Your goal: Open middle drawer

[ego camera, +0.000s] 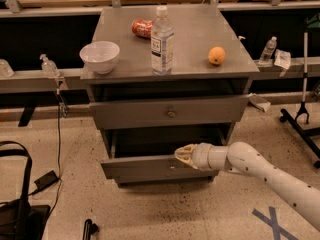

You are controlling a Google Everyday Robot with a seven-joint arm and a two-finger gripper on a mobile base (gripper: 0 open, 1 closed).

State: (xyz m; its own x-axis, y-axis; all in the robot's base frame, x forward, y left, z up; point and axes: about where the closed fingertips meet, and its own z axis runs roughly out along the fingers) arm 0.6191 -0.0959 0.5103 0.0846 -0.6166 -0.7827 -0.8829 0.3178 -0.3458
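Speckled floor and dark shelving are seen behind the grey cabinet sitting mid-frame. Its top works as a bench (195,29), and a white bowl (100,56), a water bottle (162,41), a red can (142,28) and an orange (216,55) are parked on it.

Just under the bench the uppermost drawer (210,111) is seen with its taller front. The middle drawer (145,168) is found below that, low in the centre of the frame. Its front is set forward of the cabinet body and a dark gap is showing above it, so it's judged to be partly open already.

The gripper (182,155) is brought in from the lower right on a white arm and is placed right at the top edge of the middle drawer's front, a bit right of centre. The jaws are shut at that edge.

So the pulling step is probably still to come. For the next move, a straight, level pull toward the bottom of the frame is called for, with contact on that top edge kept so the drawer isn't skewed or lost.
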